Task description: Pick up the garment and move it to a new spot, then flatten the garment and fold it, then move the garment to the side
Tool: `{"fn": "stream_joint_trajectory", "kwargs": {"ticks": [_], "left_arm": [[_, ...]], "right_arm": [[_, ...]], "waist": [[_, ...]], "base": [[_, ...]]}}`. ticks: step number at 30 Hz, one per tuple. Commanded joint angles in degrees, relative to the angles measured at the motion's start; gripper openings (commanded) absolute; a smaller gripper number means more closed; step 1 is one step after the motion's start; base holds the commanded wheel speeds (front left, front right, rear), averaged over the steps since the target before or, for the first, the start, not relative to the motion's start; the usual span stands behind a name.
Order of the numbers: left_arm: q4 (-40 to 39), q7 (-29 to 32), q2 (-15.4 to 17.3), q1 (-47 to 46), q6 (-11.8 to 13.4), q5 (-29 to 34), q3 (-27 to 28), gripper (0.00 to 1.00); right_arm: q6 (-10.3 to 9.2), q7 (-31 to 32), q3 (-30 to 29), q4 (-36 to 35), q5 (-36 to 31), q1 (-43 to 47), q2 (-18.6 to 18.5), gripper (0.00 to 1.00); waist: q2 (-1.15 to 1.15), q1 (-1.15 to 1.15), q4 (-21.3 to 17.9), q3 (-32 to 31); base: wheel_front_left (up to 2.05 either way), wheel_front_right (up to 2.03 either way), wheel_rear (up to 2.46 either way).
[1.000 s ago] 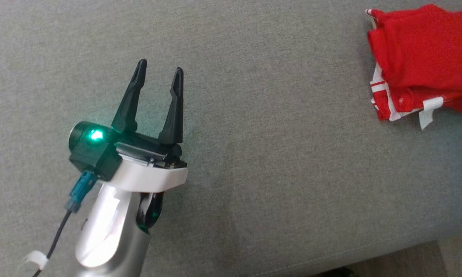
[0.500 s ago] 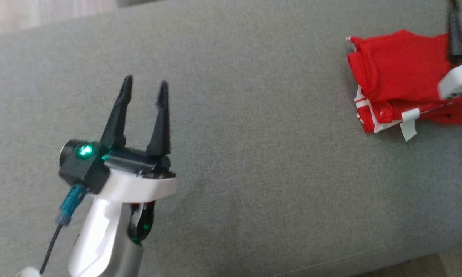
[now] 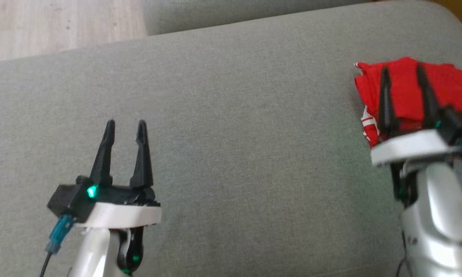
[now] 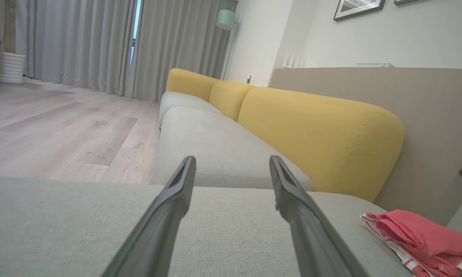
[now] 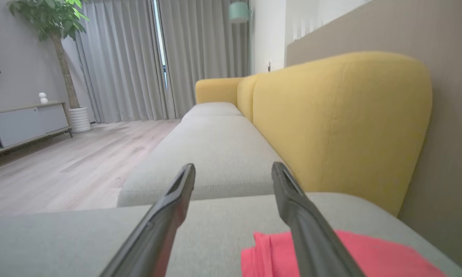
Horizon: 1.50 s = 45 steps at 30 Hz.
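Observation:
The garment is red with white trim, folded into a small stack at the right end of the grey seat cushion. It lies at the lower right in the left wrist view and low in the right wrist view. My right gripper hovers over the garment, open, nothing between its fingers. My left gripper stands open over bare cushion at the lower left, far from the garment.
Yellow backrest cushions run along the sofa's far side against a beige wall panel. Another grey seat continues beyond. Wooden floor lies past the cushion's far left edge.
The head camera has tilted up, showing the cushion's far edge and floor. My right arm has come into view over the garment. Both grippers stay open.

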Motion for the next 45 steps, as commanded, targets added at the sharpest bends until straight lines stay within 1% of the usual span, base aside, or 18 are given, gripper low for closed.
{"fn": "stream_joint_trajectory", "kwargs": {"ticks": [1,5,9,14,19,38,42,43,45], "left_arm": [[-1.8,-0.3,0.4,-0.9,0.1,-0.3,2.4,1.0],[-1.5,-0.3,0.4,0.7,0.1,-1.0,2.8,1.0],[-1.5,-0.3,0.4,2.0,0.1,-1.8,3.6,1.0],[-2.8,-0.3,0.4,2.9,0.1,-2.0,4.6,1.0],[-3.3,-0.3,0.4,3.1,0.1,-2.1,5.2,1.0],[-2.8,-0.3,0.4,2.4,0.1,-3.0,5.9,1.0],[-3.1,-0.3,0.4,2.4,0.1,-3.3,6.0,1.0],[-1.3,0.0,0.0,4.4,0.0,-3.1,3.8,0.0],[0.6,0.0,0.0,4.7,0.0,-3.1,3.5,0.0]], "right_arm": [[-0.05,-0.9,1.4,-1.2,0.2,0.6,0.5,1.0],[-0.05,-1.6,2.7,-0.5,5.1,4.9,0.6,1.0],[-0.05,-1.7,3.5,-4.2,7.3,8.1,0.7,1.0],[-0.05,-1.7,3.7,-7.3,7.2,10.2,0.7,1.0],[-0.05,-1.7,4.0,-8.5,7.5,10.4,0.7,1.0],[-0.05,-1.7,4.8,-9.5,8.6,10.4,0.7,1.0],[-0.05,-1.7,4.9,-9.6,7.7,10.2,0.7,1.0],[0.0,-1.1,3.3,-7.4,7.8,11.3,0.6,0.0],[0.0,-1.0,3.3,-5.7,7.8,11.7,0.8,0.0]], "waist": [[0.0,0.01,0.4,-0.6],[0.0,0.01,0.7,-1.4],[0.0,0.01,0.7,-1.9],[0.0,0.01,0.5,-2.2],[0.0,0.01,0.4,-2.2],[0.0,0.01,0.4,-1.6],[0.0,0.01,0.5,-1.5],[0.0,0.01,0.5,-1.5],[0.0,0.01,0.5,-1.5]], "base": [[0.0,0.0,0.0],[0.0,0.0,0.0],[0.0,0.0,0.0],[0.0,0.0,0.0],[0.0,0.0,0.0],[0.0,0.0,0.0],[0.0,0.0,0.0],[0.0,0.0,0.0],[0.0,0.0,0.0]]}}
